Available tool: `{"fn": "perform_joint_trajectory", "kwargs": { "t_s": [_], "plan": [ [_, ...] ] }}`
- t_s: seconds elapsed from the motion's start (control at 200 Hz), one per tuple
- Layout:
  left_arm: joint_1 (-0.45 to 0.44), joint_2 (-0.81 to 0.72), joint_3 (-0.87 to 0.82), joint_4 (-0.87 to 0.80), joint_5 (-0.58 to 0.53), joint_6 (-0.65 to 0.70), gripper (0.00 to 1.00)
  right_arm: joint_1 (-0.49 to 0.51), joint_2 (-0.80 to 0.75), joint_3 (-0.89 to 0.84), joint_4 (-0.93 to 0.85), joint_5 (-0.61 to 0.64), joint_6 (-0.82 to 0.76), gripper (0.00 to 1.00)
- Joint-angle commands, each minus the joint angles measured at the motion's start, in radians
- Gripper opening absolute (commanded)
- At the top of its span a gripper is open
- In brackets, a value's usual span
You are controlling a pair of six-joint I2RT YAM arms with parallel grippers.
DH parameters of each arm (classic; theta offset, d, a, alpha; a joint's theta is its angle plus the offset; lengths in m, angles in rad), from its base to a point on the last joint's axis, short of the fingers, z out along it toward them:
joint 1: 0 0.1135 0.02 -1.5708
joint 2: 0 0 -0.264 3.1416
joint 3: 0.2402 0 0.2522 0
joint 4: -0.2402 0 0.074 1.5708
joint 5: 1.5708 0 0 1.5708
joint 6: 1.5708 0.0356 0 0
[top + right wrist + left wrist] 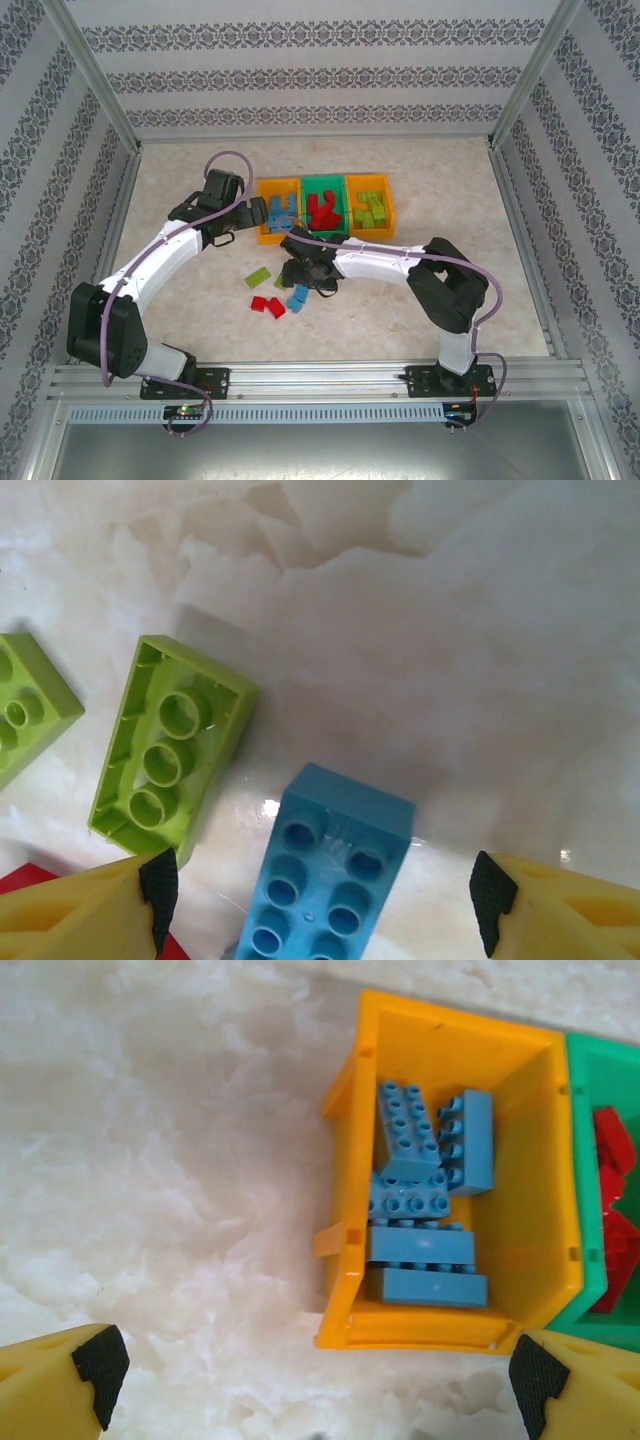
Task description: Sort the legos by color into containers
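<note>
Legos [425, 1220] in blue sit in the orange bin [345, 1160] beside my left gripper [318, 1385], which is empty and spread. My right gripper [325, 900] straddles a loose blue brick [330, 870] on the table [450, 680], jaws wide, ready to grasp.

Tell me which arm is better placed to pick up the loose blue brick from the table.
Right. The right gripper hangs open over the blue brick, which sits between its jaws in the wrist view. The left gripper is open at the orange bin, away from the loose bricks.
</note>
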Motion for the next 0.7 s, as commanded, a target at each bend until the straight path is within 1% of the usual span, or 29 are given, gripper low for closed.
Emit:
{"fn": "perform_joint_trajectory", "kwargs": {
  "t_s": [0.0, 0.175, 0.25, 0.36, 0.485, 0.605, 0.699],
  "plan": [
    [0.017, -0.025, -0.021, 0.027, -0.001, -0.011, 0.99, 0.016, 0.035, 0.040, -0.050, -0.018, 0.018, 0.78],
    [0.024, -0.031, -0.027, 0.026, 0.005, -0.014, 0.99, 0.012, 0.061, 0.031, -0.085, -0.024, 0.009, 0.72],
    [0.025, -0.034, -0.030, 0.026, 0.007, -0.017, 0.99, 0.007, 0.064, 0.031, -0.101, -0.017, -0.004, 0.65],
    [0.028, -0.035, -0.039, 0.025, 0.005, -0.019, 0.99, -0.010, 0.067, 0.027, -0.143, 0.018, -0.030, 0.52],
    [0.030, -0.041, -0.047, 0.020, 0.002, -0.020, 0.99, -0.040, 0.040, -0.007, -0.162, 0.049, -0.059, 0.40],
    [0.031, -0.045, -0.053, 0.019, 0.002, -0.024, 0.99, -0.062, -0.010, -0.041, -0.159, 0.071, -0.097, 0.34],
    [0.031, -0.045, -0.056, 0.020, 0.003, -0.025, 0.99, -0.064, -0.045, -0.032, -0.146, 0.082, -0.145, 0.31]
  ]
}}
